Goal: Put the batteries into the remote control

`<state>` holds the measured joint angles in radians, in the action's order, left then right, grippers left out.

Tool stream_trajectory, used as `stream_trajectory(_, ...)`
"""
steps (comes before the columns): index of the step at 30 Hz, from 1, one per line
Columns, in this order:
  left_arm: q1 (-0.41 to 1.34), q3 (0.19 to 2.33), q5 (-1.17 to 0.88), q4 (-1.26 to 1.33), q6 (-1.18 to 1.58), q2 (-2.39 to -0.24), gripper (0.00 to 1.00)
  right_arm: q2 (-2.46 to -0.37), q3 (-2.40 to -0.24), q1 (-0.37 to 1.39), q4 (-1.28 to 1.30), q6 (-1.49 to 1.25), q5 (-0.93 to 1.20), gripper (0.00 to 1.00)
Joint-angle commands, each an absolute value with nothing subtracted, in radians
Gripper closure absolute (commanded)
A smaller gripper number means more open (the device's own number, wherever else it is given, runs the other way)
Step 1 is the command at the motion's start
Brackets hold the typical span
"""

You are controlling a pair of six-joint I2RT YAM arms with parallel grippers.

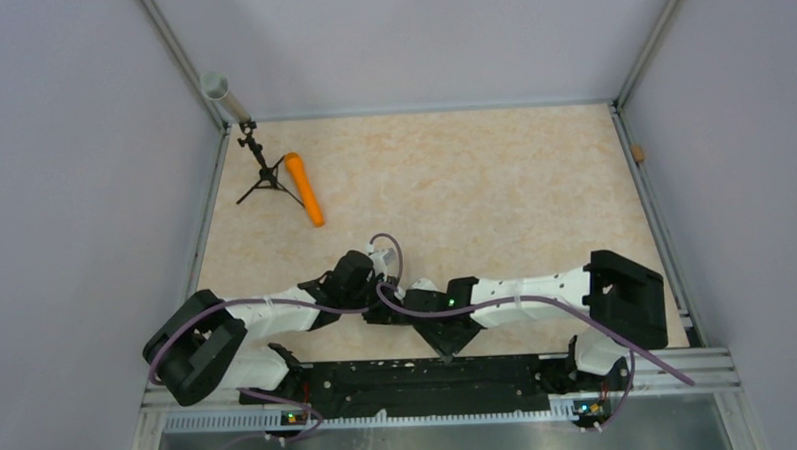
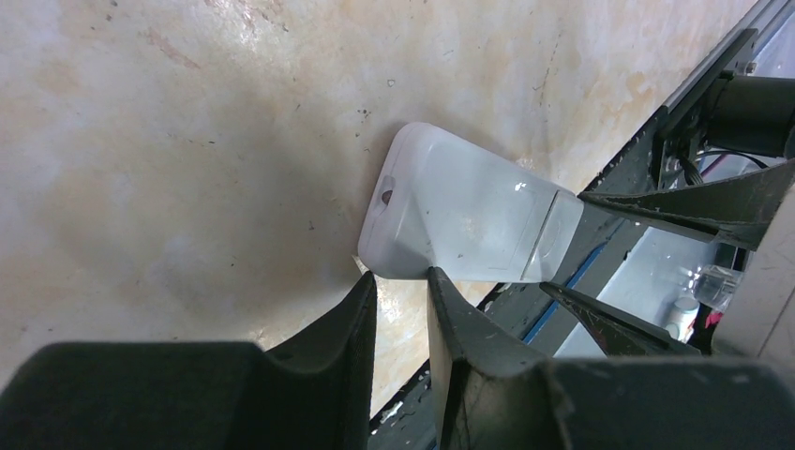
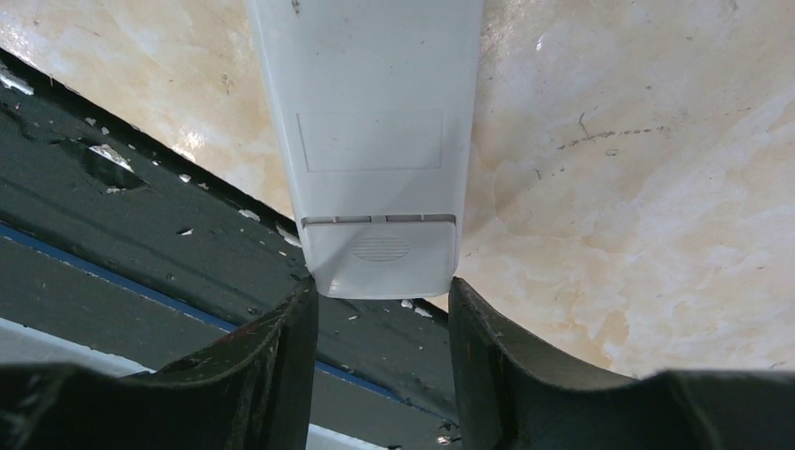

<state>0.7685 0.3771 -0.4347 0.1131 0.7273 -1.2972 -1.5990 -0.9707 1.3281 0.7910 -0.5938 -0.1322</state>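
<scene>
Remote control (image 3: 370,141) back-up, pinched at its cover end

Your right gripper (image 3: 380,292) is clenched across the narrow end, one finger on each long edge, and that end sits out over the dark rail (image 3: 112,234) at the near edge of the table (image 2: 141,141). Treat it as a light, stiff, glossy plastic shell, probably slippery and likely to twist in a light pinch. The battery cover (image 3: 375,258) looks still on and the fingers flank it, so you would do better holding further up the plain white sides. Your left gripper (image 2: 403,281) stands narrowly parted with a corner of the remote's far end between its tips. No batteries show anywhere.
</scene>
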Motion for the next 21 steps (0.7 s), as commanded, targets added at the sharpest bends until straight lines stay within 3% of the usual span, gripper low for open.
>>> stream_trajectory(1,0.775,0.376,-0.463,0.176,0.713,-1.307,0.73,-1.619,-1.015,1.306,0.745,-0.575,-0.149,0.88)
stream_trajectory(5,0.775,0.376,-0.465,0.176,0.712,-1.305,0.73,-1.631,-1.014,1.305,0.726,-0.565,-0.139,0.86)
stream_trajectory(21,0.773,0.377,-0.428,0.127,0.703,-1.273,0.69,-1.623,-0.989,1.305,0.715,-0.566,-0.146,0.52)
